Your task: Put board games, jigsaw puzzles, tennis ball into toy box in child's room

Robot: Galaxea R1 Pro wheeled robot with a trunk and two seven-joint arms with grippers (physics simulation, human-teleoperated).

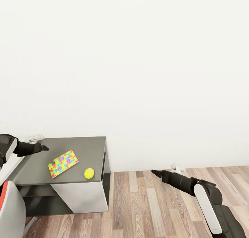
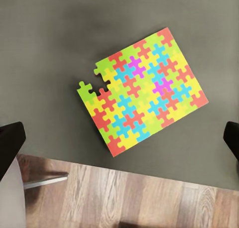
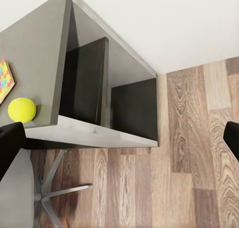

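A jigsaw puzzle of yellow, pink, blue and green pieces lies flat on the grey table, with one piece half detached at its corner. The yellow tennis ball rests near the table's front right corner. My left gripper hovers over the table just behind the puzzle. In the left wrist view the puzzle lies between the wide-apart fingers, which hold nothing. My right gripper hangs open over the floor, right of the table. Its wrist view shows the ball. Board games, toy box and bed are out of view.
A white chair with a red edge stands at the table's front left, its star base on the floor. A pale lump sits at the table's back left edge; another lies by the wall. Wood floor stretches right.
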